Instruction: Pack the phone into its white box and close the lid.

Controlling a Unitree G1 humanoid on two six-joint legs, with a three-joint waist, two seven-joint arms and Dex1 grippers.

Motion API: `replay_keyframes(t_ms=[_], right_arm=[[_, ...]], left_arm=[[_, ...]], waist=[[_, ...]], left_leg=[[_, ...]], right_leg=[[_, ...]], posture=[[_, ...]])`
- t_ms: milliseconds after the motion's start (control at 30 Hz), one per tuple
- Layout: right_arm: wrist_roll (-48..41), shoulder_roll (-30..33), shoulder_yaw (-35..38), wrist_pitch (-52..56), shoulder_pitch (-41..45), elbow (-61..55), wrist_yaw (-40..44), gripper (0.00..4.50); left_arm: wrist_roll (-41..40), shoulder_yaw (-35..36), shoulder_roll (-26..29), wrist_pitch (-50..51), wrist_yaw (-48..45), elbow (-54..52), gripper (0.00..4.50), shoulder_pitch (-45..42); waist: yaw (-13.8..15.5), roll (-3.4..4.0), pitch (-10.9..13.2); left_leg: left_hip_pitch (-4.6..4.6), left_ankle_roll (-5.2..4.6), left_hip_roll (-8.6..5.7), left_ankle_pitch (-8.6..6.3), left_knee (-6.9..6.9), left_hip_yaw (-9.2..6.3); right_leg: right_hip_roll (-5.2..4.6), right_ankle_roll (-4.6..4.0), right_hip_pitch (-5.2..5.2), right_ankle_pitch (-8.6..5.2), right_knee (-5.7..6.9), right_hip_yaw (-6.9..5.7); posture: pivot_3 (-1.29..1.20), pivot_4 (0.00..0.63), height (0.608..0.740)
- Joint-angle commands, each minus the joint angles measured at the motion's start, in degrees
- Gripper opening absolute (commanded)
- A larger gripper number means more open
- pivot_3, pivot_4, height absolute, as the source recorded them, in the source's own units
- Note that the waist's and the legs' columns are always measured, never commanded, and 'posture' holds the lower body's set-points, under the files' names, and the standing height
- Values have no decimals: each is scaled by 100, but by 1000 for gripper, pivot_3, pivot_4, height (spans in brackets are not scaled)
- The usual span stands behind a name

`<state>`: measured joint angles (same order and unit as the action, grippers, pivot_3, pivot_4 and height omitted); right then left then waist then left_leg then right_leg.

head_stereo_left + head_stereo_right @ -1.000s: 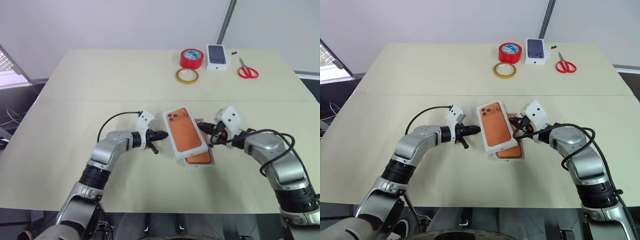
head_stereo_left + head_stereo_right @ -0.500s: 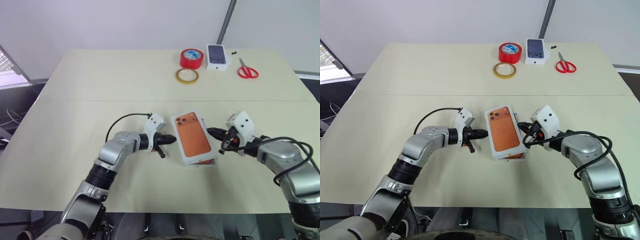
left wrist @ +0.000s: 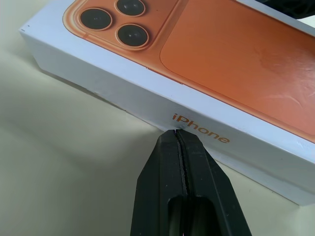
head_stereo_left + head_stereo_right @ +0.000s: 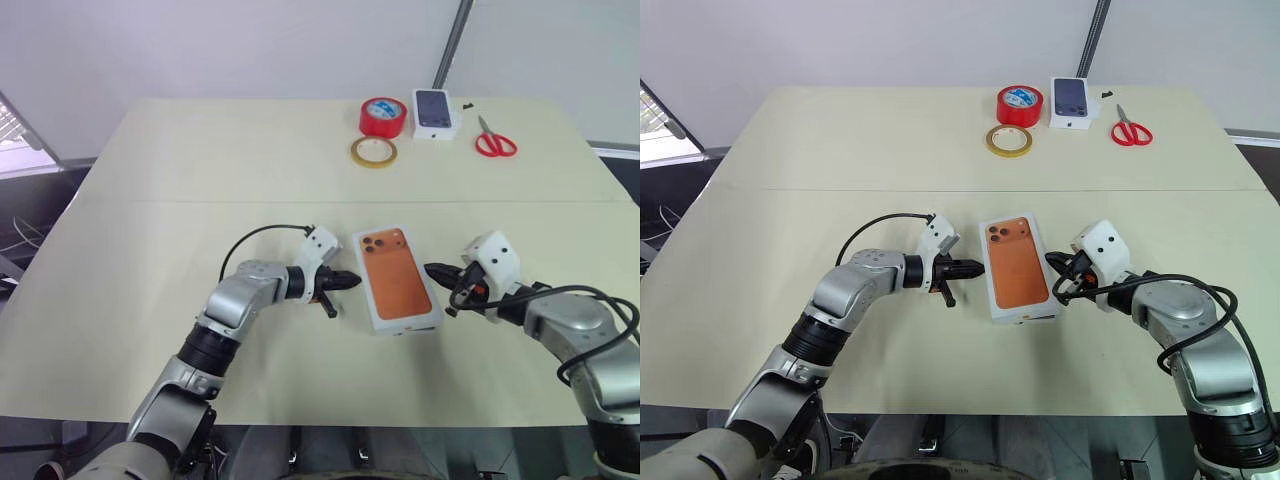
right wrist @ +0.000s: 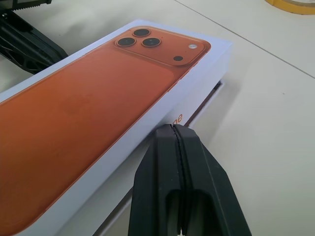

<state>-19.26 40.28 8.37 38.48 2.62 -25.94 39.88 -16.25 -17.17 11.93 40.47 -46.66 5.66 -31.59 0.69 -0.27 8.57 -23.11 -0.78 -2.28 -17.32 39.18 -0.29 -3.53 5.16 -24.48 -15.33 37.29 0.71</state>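
The lid (image 4: 397, 275), white with an orange phone picture facing up, lies flat at the table's middle over the white box, whose thin lower edge (image 5: 210, 98) peeks out beneath it. The phone is hidden under the lid. My left gripper (image 4: 352, 281) is shut, and its tip (image 3: 177, 133) touches the lid's left side wall by the orange lettering. My right gripper (image 4: 433, 269) is also shut and holds nothing. Its tip (image 5: 172, 128) sits at the lid's right side wall, and I cannot tell if it touches.
At the table's far side stand a red tape roll (image 4: 383, 116), a yellowish tape ring (image 4: 374, 152), a small white box with a dark phone picture (image 4: 435, 112) and red scissors (image 4: 494, 142). The beige table (image 4: 150, 250) stretches wide to both sides.
The lid has slid to the right and squared up over the box, hiding the orange surface that showed below it. My left gripper followed it rightward. My right gripper drew back to the right.
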Motion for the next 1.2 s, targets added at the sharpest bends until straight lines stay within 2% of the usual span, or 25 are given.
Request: replay_keyframes(t_ms=[33,333,733,933,1200], right_arm=[[-48,33,-218,-116,-73,-257,118,19],[305,287,-528,-351,-196,-69,159,19],[621,261,-477,-567,234,512,-60,19],[681,274,-448,-597,182,538,-67,19],[659,83,-193,-746,656,700,-371,19]], left_arm=[[-106,-105,-127,-214,-220,-251,0,-166],[-66,-54,-114,-168,-173,-329,0,-18],[-69,17,-105,-252,-210,-392,0,-99],[-50,65,50,-198,-255,-416,0,7],[-36,215,278,-243,-197,-346,0,102]], waist=[[1,0,0],[0,0,0],[2,0,0],[-1,0,0],[-12,0,0]], left_leg=[[0,0,0,0,0,0],[0,0,-1,0,0,1],[0,3,-1,2,1,1],[0,5,-1,3,2,1],[2,4,-1,3,2,1]], right_leg=[[0,0,0,0,0,0],[0,0,0,0,-1,0],[0,0,1,0,0,0],[0,0,1,0,0,0],[0,0,1,0,2,0]], posture=[[0,150,740],[0,150,740],[0,150,740],[0,150,740],[0,150,740]])
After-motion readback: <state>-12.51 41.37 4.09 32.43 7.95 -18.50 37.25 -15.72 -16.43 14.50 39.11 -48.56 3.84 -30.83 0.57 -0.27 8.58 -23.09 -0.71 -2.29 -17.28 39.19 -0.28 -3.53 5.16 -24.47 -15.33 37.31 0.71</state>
